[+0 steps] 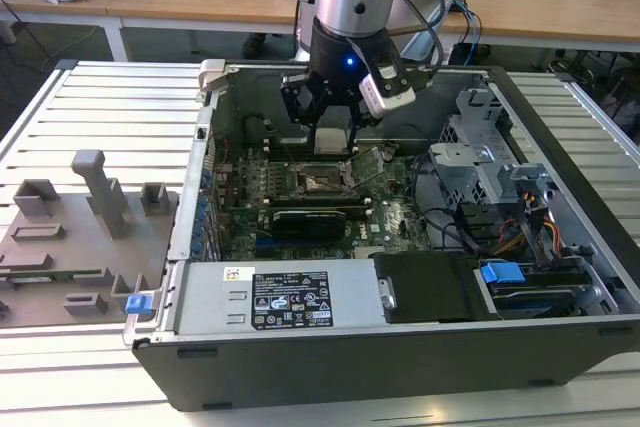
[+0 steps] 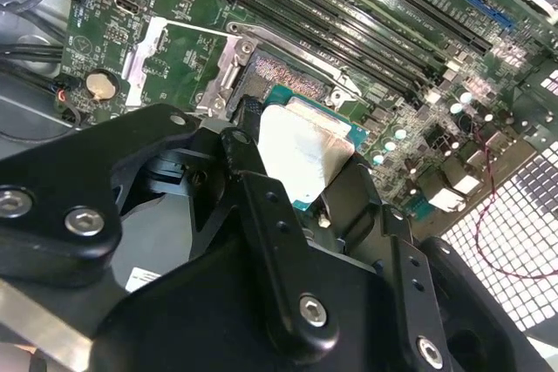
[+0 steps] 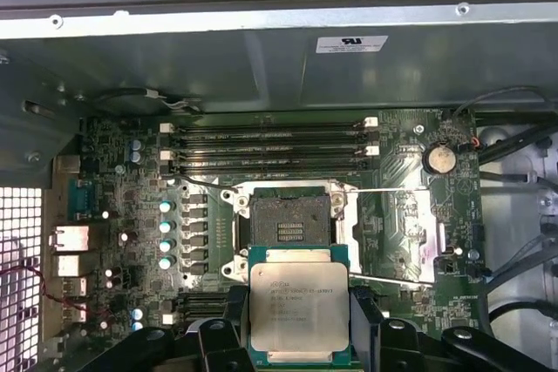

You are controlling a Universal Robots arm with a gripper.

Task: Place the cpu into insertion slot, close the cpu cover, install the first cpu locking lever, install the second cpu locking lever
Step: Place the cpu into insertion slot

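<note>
Jaws clamped on the cpu (image 3: 299, 307), my gripper (image 3: 299, 330) holding it just above the empty insertion slot (image 3: 289, 219); cpu cover (image 3: 417, 215) lies open, locking levers (image 3: 397, 190) unlatched, so nothing seated yet, all four steps left.

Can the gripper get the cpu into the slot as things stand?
Probably yes: the gripper holds the cpu close to the slot, and the cover lies swung open, leaving the slot bare.
</note>
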